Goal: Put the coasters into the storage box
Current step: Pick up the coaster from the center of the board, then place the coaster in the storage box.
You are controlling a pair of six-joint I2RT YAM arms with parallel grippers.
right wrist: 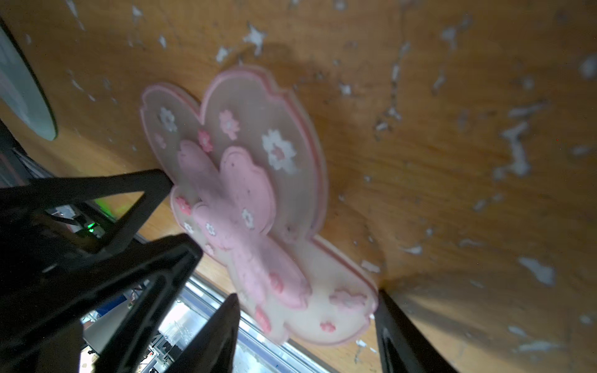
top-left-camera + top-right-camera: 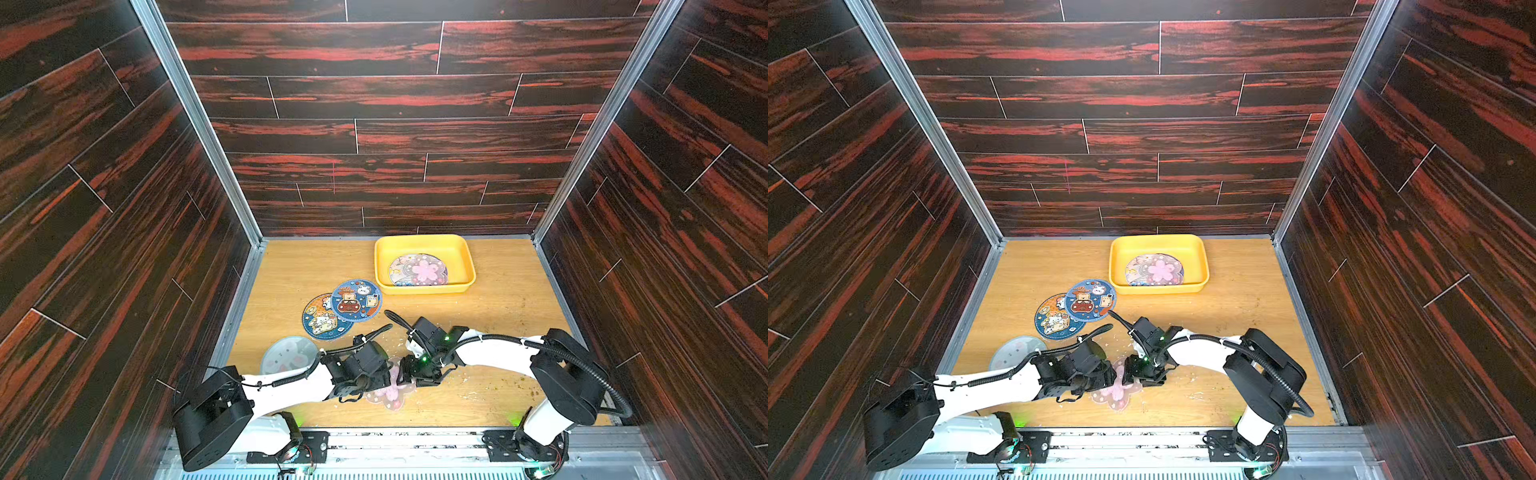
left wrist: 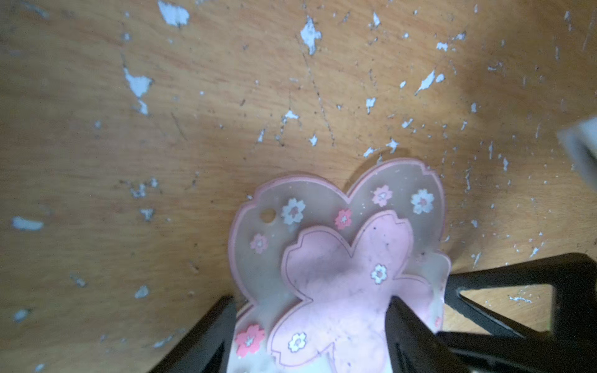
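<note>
The wooden table (image 2: 511, 291) is scuffed with white flecks. The yellow box (image 2: 467, 259) stands at its far edge, with a round printed coaster (image 2: 400, 270) inside and a pink flower one (image 2: 426, 269) lying on it. Nearer and to the left of the box, two blue cartoon coasters overlap, the car one (image 2: 356, 300) on top of the other (image 2: 321, 321). A grey-green coaster (image 2: 286, 353) lies partly behind the left arm.

Both arms meet at the near middle over a loose flower coaster (image 3: 326, 258), which looks tipped up off the table. The left gripper (image 3: 310, 300) and the right gripper (image 1: 307, 294) each have their jaws apart astride it. I cannot tell whether either one is truly clamping it.
</note>
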